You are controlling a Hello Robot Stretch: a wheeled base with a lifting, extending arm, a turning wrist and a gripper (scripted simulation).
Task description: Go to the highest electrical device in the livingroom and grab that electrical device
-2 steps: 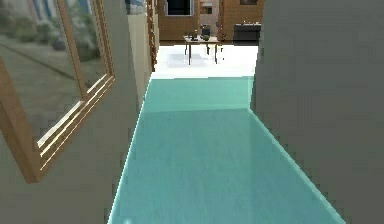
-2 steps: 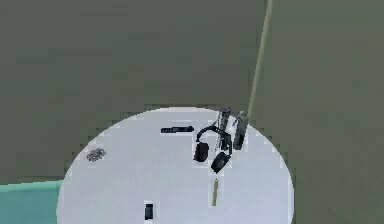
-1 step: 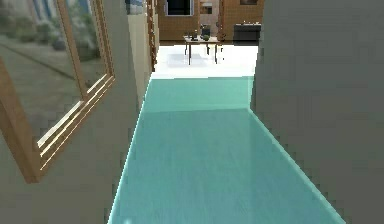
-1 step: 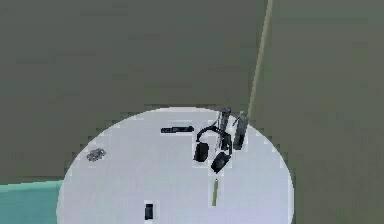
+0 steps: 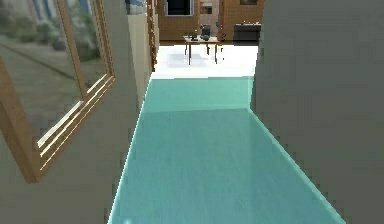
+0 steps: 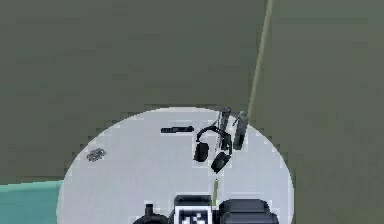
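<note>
My gripper [image 6: 214, 150] sits low in the arm side view, over a pale round table [image 6: 120, 175]; I cannot tell whether it holds anything. Far ahead in the forward view, past the corridor, a bright room opens with a small dark table [image 5: 201, 42] carrying a few small things. High on that room's back wall hangs a dark rectangle [image 5: 179, 6], cut off by the top edge, too small to name. A dark low cabinet [image 5: 247, 31] stands at the back right.
A teal floor [image 5: 200, 150] runs straight ahead between a wall with a wood-framed window [image 5: 55, 70] on the forward view's left and a grey wall [image 5: 320, 90] on its right. A wooden door frame [image 5: 153, 35] marks the opening. A plain grey wall [image 6: 130, 50] lies on the arm's side.
</note>
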